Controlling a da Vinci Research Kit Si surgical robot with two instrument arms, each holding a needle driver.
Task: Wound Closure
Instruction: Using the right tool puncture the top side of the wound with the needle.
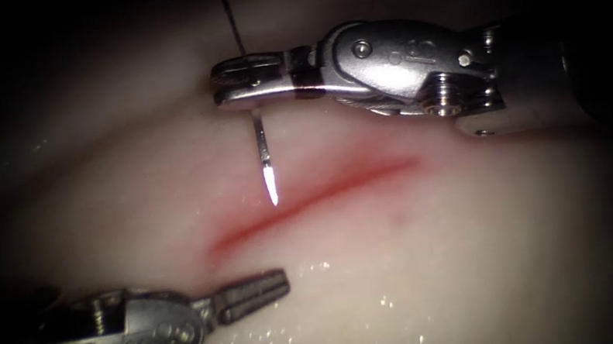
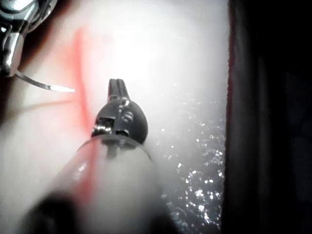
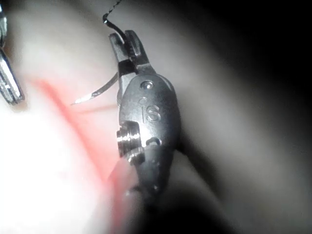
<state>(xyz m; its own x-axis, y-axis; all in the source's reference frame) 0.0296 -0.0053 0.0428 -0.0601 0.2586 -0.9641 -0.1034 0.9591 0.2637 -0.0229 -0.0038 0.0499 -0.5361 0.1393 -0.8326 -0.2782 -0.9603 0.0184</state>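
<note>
Below the right tool point(image 1: 248, 81), clamped near its tail, the curved steel needle point(image 1: 267, 165) hangs poised over the red cut point(image 1: 310, 199); placement needs the tip aimed; the left tool point(image 1: 255, 294) sits pressed together, empty.

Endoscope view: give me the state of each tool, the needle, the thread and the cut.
Right tool: shut on the needle near its thread end.
Left tool: shut, holding nothing.
Needle: out of the tissue, tip above the cut.
Thread: runs up from the right tool.
Cut: open, red, unstitched.
</note>
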